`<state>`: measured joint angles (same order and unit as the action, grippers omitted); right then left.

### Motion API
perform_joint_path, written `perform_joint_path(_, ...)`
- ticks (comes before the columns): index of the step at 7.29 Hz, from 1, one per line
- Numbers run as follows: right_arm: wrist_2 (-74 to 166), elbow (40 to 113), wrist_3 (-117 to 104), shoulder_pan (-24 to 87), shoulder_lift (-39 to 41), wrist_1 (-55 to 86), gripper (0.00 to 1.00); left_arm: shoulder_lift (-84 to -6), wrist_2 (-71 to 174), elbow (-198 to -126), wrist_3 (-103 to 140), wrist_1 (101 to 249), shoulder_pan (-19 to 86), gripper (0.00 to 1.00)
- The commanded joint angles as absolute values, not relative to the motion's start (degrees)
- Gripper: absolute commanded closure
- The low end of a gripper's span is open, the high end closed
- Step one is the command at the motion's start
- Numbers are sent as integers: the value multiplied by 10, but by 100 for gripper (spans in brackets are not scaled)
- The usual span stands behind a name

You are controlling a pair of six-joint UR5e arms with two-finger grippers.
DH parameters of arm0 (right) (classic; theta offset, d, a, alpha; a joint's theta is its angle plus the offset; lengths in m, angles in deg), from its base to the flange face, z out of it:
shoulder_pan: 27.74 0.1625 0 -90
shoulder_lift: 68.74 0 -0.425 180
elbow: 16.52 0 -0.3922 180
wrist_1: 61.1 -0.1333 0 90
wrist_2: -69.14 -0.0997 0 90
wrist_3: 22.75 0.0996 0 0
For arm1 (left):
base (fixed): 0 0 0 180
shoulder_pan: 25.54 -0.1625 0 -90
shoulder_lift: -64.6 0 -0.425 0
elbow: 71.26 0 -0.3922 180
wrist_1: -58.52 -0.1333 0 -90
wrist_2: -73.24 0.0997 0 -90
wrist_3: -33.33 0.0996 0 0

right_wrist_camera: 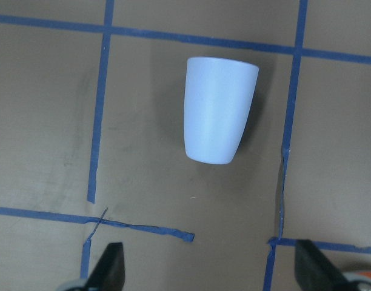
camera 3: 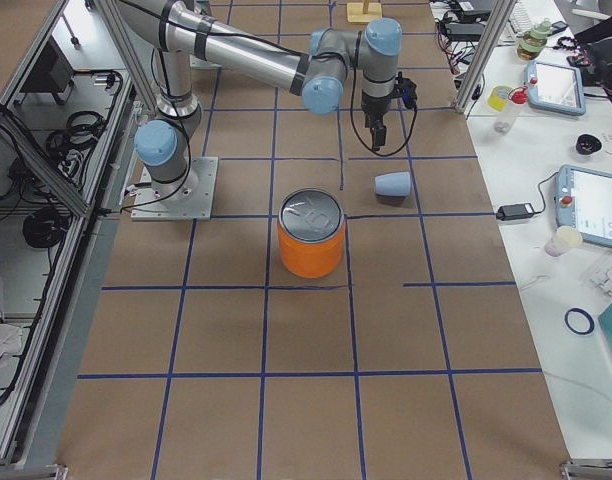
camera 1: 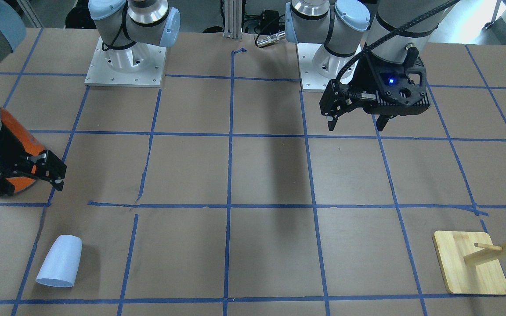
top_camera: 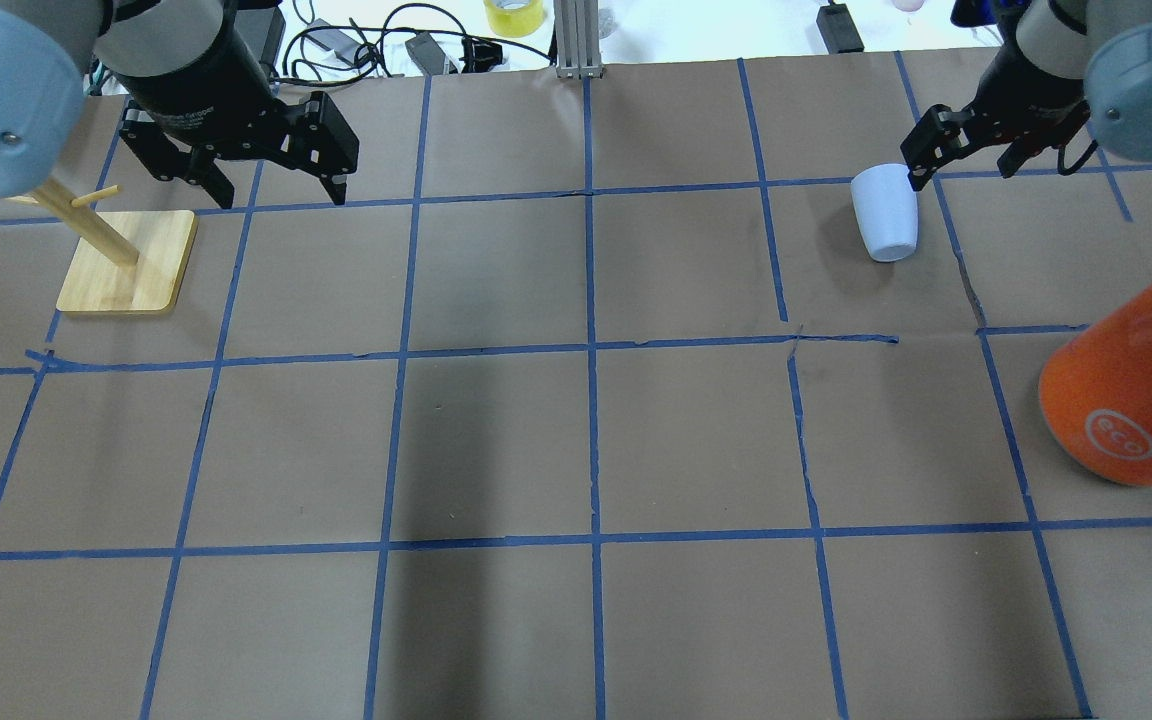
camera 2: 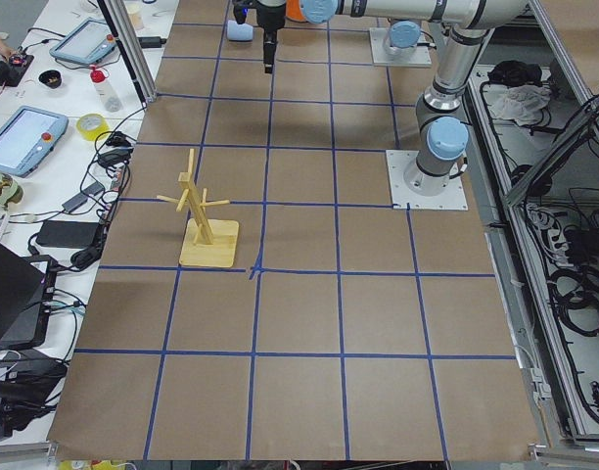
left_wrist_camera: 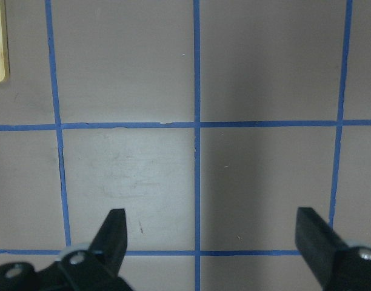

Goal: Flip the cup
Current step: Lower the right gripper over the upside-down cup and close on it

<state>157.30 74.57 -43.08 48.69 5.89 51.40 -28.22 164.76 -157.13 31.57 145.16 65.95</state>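
Jaws on both arms stand wide apart and hold nothing. From the right wrist camera the right jaws show only as two black fingertips (right_wrist_camera: 113,267) at the bottom corners. The cup (right_wrist_camera: 220,109) lies on its side on the brown worktop (right_wrist_camera: 46,121) in the upper middle of that frame, ahead of the tips and not between them, its wider rim end toward the top. The overhead view places the cup (top_camera: 886,212) in the upper right, with the right jaws hanging just to its right and one tip close by the rim. Contact cannot be judged there, but the right side view shows a gap between the tips and the cup (camera 3: 393,185). The front-facing view has the cup (camera 1: 59,261) at lower left, rim end nearest the camera, and cuts the right jaws off at the left edge so only one finger shows. An orange can (top_camera: 1126,400) stands upright at the overhead view's right edge; its silver top is plain from the right side, while the front-facing view hides most of it behind the right arm. The left jaws hang at upper left overhead, near a wooden peg stand (top_camera: 126,265). The left wrist camera gives only their tips, blue tape lines (left_wrist_camera: 196,91) and a sliver of the stand's base at its left edge.
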Motion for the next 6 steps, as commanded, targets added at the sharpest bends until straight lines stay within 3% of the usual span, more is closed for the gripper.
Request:
perform_joint_path(1, 1574, 745, -431, 486, -9, 609, 0, -282, 1648, -1571, 316, 1452, 660, 0)
perform_joint_path(6, 1563, 735, -363, 487, -121, 712, 0, -282, 1647, -1571, 316, 1452, 660, 0)
